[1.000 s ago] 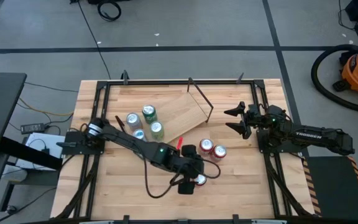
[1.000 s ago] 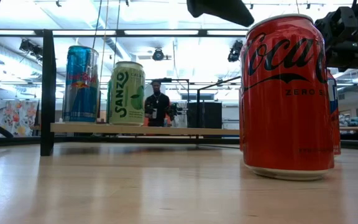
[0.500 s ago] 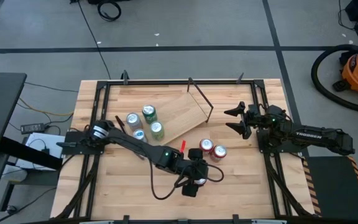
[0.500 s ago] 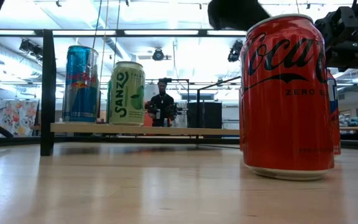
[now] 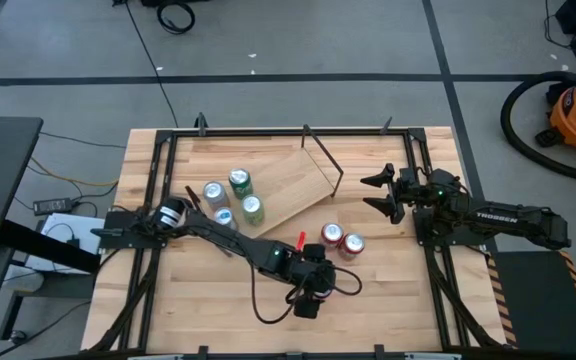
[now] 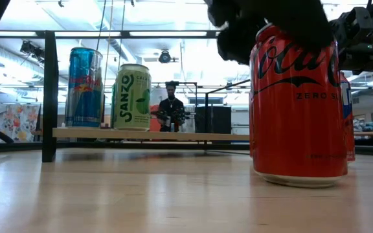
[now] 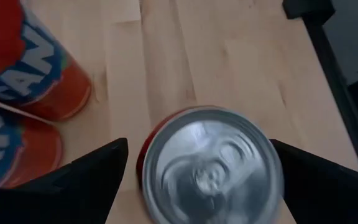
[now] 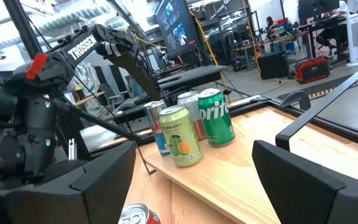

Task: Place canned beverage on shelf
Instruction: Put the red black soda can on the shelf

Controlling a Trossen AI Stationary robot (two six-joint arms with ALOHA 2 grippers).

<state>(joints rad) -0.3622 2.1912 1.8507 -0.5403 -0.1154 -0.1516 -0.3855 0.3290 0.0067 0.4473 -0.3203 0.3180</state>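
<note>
**Q:** Coca-Cola Zero can (image 6: 300, 107), the red one — where is it standing?

**A:** Upright on the wooden tabletop (image 5: 198, 310), toward the front edge and right of centre. The left gripper (image 7: 197, 165) is directly above it. In the left wrist view the silver lid sits between the two dark fingers, which are spread wide on either side and not touching it. Two orange-and-blue cans (image 7: 23, 68) stand just beside it.

**Q:** And the shelf?

**A:** The shelf (image 5: 293, 190) is a light wood plank lying at an angle near the table's middle. It carries a blue Red Bull can (image 6: 84, 87), a green Sanzo can (image 6: 132, 97), a Sprite can and another silver-topped can at its left end. The rest of the plank is bare.

**Q:** What is the other arm doing?

**A:** The right gripper (image 5: 380, 195) waits at the table's right side, its fingers apart and holding nothing.

**Q:** How should the can be taken?

**A:** It looks like a thin aluminium wall, smooth and probably slippery, and easily dented. If full it would be fairly heavy. Closing on the round side wall below the rim, across its full width and with moderate force, seems safest.
</note>
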